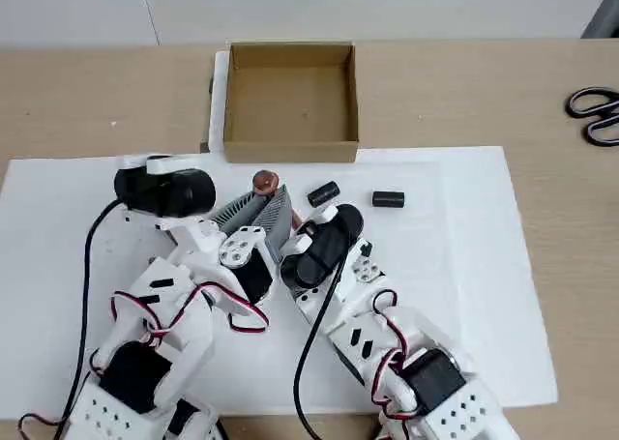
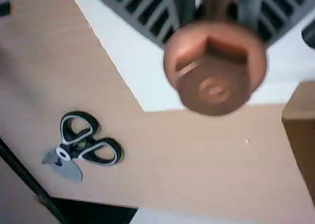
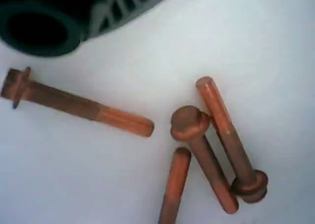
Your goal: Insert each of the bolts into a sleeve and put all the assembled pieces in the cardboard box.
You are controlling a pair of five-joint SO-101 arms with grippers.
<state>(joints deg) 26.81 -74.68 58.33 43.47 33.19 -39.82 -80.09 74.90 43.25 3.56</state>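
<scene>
**A:** Which step is in hand?

**B:** Insertion, I'd judge. The left tool [image 1: 261, 200] is clamped on a bolt [image 1: 265, 181], with its head toward 12 o'clock. Further right, a dark sleeve [image 3: 34, 27] sits just beside the right tool [image 3: 86, 17]. Whether that tool grips it I cannot tell.

**A:** And the next move?

**B:** Probably lining up shank and bore on one axis before pushing. Loose bolts [image 3: 206, 155] lie on the paper below the right wrist. A nearer sleeve [image 1: 323, 193] and a farther sleeve [image 1: 388, 199] lie at 3 o'clock of the held bolt. The cardboard box [image 1: 290, 97], at 12 o'clock, holds no piece yet.

**A:** The surroundings?

**B:** A white paper sheet [image 1: 464, 266] covers part of a wooden table [image 1: 97, 92]. Scissors [image 1: 595, 116] lie at 2 o'clock near its right edge, and a pale surface shows beyond.
</scene>
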